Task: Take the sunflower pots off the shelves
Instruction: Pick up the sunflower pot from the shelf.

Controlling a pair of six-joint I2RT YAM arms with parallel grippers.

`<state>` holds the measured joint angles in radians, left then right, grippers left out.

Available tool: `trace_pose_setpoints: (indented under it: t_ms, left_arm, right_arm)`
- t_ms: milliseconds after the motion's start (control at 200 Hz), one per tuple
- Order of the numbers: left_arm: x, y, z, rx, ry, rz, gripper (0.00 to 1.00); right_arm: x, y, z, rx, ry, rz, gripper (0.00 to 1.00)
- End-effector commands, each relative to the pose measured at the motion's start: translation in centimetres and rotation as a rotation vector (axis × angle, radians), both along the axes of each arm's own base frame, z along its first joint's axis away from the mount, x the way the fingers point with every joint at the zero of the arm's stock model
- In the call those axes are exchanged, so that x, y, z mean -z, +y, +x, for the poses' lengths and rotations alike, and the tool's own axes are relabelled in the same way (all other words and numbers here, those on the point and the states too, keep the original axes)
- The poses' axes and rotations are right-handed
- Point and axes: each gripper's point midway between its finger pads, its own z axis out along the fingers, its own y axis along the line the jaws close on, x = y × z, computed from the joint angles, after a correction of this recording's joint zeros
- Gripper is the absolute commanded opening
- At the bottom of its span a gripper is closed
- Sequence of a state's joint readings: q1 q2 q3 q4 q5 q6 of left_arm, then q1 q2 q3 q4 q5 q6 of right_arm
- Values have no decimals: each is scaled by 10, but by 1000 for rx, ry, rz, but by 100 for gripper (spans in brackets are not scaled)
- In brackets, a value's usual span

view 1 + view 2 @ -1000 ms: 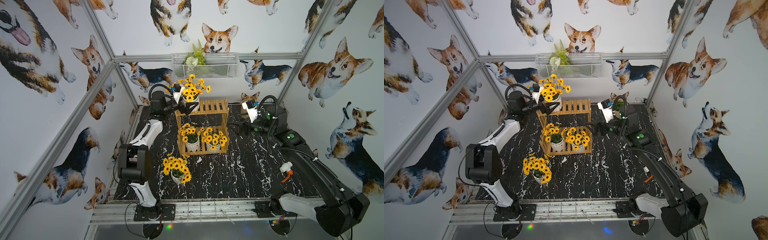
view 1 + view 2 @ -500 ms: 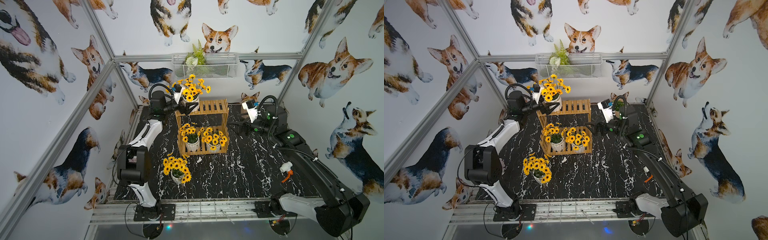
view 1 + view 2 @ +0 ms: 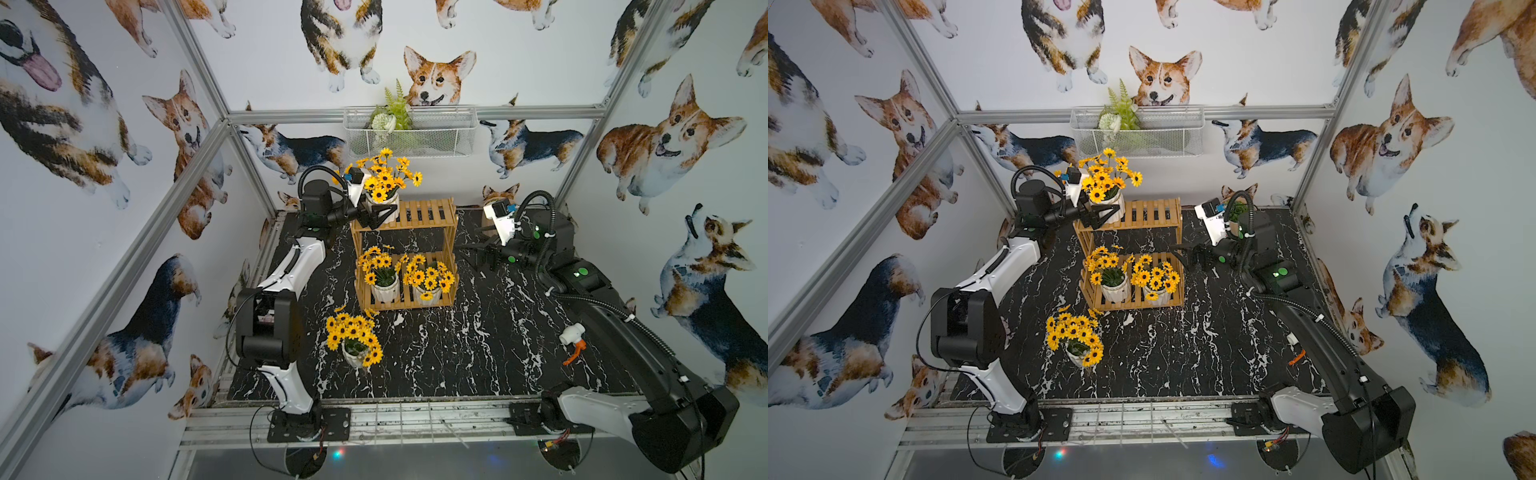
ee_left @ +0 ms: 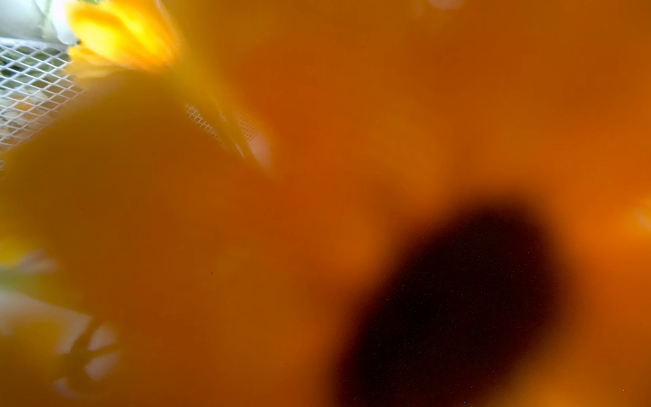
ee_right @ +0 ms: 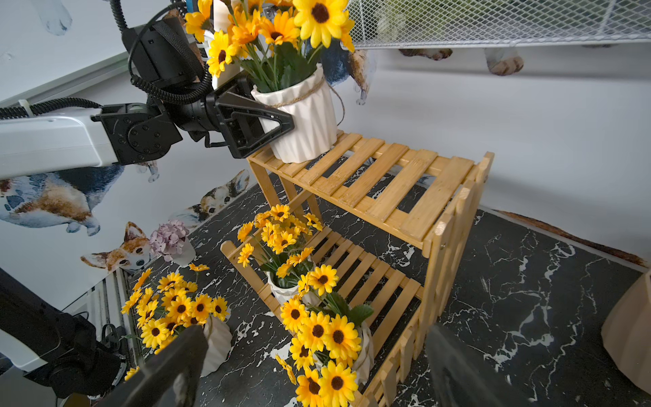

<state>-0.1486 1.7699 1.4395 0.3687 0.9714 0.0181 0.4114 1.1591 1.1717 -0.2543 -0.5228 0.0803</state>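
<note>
Right wrist view | your left gripper sits low at the side (likely to catch the hard white part), jaws wide around the top sunflower pot on the shelves; can't tell if it squeezes | right gripper wide open, empty, beside the lower shelf.

A hanging white wire-mesh basket holds a white-flower-and-fern bunch; a lilac flower bunch stands on the black marbled bench.
</note>
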Motion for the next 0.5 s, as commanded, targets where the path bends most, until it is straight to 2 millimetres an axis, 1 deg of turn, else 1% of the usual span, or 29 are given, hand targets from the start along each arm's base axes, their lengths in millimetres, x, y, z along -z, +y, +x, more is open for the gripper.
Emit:
trace_pose_setpoints:
  t_ms: [0,220,491]
  left_arm:
    - [11,-3,-3,30,45,10,0]
    - [8,-3,-5,39,37,-1,0]
    - [-15,-3,-11,42,-32,-40,0]
  right_arm:
    - [-4,0,-1,-7,-14,2,100]
    - [-2,1,0,-6,-12,-1,100]
    - [-1,0,-1,-4,-13,-2,100]
